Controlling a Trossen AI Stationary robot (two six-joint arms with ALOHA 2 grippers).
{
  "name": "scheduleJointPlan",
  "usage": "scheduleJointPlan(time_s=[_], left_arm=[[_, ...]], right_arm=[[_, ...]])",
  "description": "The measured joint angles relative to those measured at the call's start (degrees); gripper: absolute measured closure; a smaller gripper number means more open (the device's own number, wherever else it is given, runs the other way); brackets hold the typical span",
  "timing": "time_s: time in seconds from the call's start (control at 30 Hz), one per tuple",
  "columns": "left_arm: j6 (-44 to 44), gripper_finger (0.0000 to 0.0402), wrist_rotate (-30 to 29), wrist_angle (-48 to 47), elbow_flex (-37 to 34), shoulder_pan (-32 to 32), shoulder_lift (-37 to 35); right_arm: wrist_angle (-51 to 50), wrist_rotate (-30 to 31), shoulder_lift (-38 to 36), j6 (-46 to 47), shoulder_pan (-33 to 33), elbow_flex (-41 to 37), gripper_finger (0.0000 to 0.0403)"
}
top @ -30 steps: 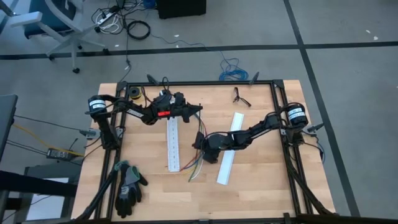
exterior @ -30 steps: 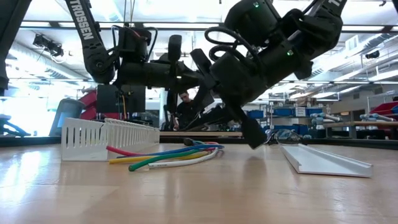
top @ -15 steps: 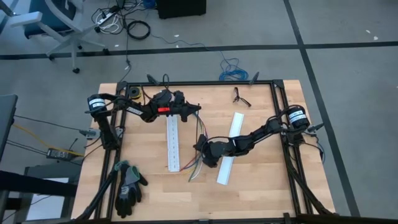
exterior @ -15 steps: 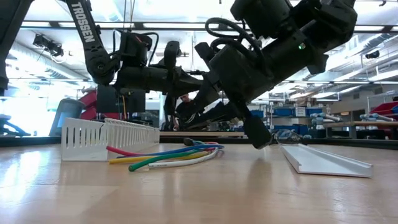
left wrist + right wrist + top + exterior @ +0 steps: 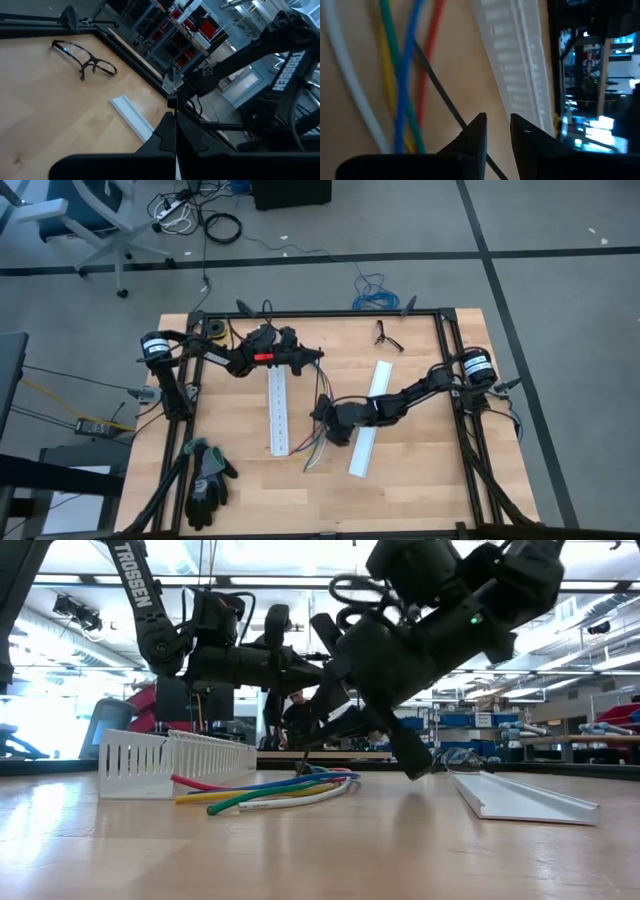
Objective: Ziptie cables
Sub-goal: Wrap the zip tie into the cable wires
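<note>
The cables (image 5: 312, 448) are a loose bundle of white, yellow, green, blue and red wires lying flat on the wooden table, also seen in the low view (image 5: 270, 790) and the right wrist view (image 5: 395, 75). A thin dark zip tie (image 5: 325, 380) runs from my left gripper (image 5: 320, 355) down toward the bundle's far end. My left gripper (image 5: 174, 120) is shut. My right gripper (image 5: 322, 412) hovers low over that end with a narrow gap between its fingers (image 5: 497, 125). The zip tie (image 5: 435, 75) passes under them; whether they touch it, I cannot tell. My left gripper holds the dark zip tie by its upper end (image 5: 322, 360), pinched between the shut fingers, which reach level from the table's left. The zip tie slants down from them, and its lower end (image 5: 302, 762) reaches the cables. The fingers hide the place of contact in the wrist view.
A white perforated strip (image 5: 278, 415) lies left of the cables and a plain white channel (image 5: 365, 445) to their right. Safety glasses (image 5: 388, 337) sit near the far edge, dark gloves (image 5: 205, 480) at the near left corner. A black frame (image 5: 440, 350) borders the table.
My right gripper dipped a little toward the near edge, then came back beside the cables' far end, tipping slightly. The left gripper and the cables stayed about where they were.
</note>
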Motion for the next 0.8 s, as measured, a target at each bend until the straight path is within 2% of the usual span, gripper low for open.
scheduleJointPlan(time_s=[0.2, 0.3, 0.47, 0.63, 0.73, 0.8], left_arm=[[-1.29, 0.0401, 0.95, -0.44, 0.00, -0.02, 0.00], [-1.29, 0.0401, 1.38, -0.44, 0.00, -0.02, 0.00], [-1.47, 0.0401, 1.94, -0.59, 0.00, -0.02, 0.00], [-1.22, 0.0401, 1.99, -2.90, 0.00, 0.02, 0.00], [-1.05, 0.0401, 1.97, -2.97, 0.00, 0.02, 0.00], [-1.21, 0.0401, 1.98, -2.69, 0.00, 0.01, 0.00]], right_arm=[[0.05, 7.28, 0.00, -13.35, -1.95, 0.00, 0.0330], [0.04, 9.86, 0.00, -14.44, -2.82, 0.00, 0.0330], [0.07, 10.39, 0.00, -16.64, -3.89, 0.00, 0.0330], [5.01, 16.78, 0.00, -17.78, -4.34, -0.05, 0.0330], [6.46, 16.94, 0.00, -17.83, -4.96, -0.04, 0.0330], [6.03, 14.77, 0.00, -17.84, -5.49, -0.04, 0.0330]])
